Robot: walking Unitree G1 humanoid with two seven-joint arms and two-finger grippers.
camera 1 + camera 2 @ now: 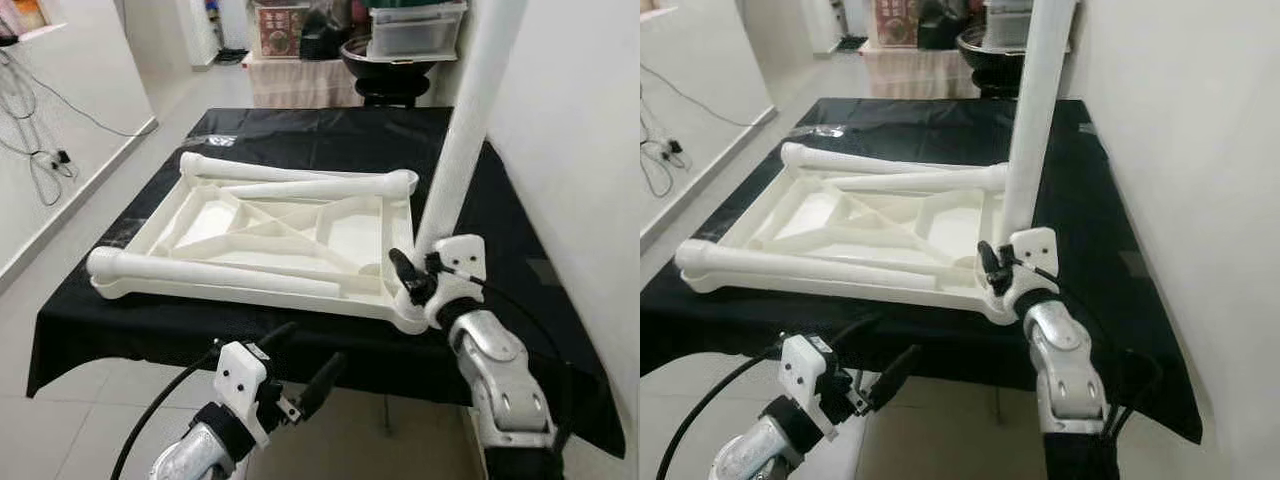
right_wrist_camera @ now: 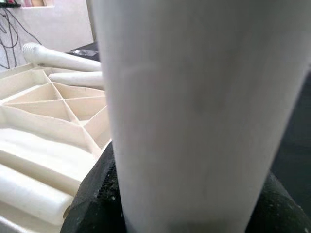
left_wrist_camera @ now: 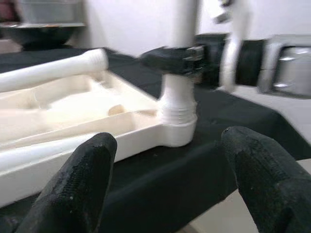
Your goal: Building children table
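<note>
While the right hand (image 1: 412, 280) gripped an upright white leg (image 1: 462, 130) at centre right, inverted tabletop (image 1: 270, 235) on black bench (image 1: 330, 135), left hand (image 1: 300, 365) open, lower centre.

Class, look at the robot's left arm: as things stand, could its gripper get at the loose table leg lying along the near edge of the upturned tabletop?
Probably yes. The left gripper hangs open just below the near edge of the tabletop, and the loose leg lies bare along that edge, nothing covering it. The right gripper is busy on the upright leg, off to the side.

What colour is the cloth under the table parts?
The cloth is black, clearest in the left eye view.
</note>
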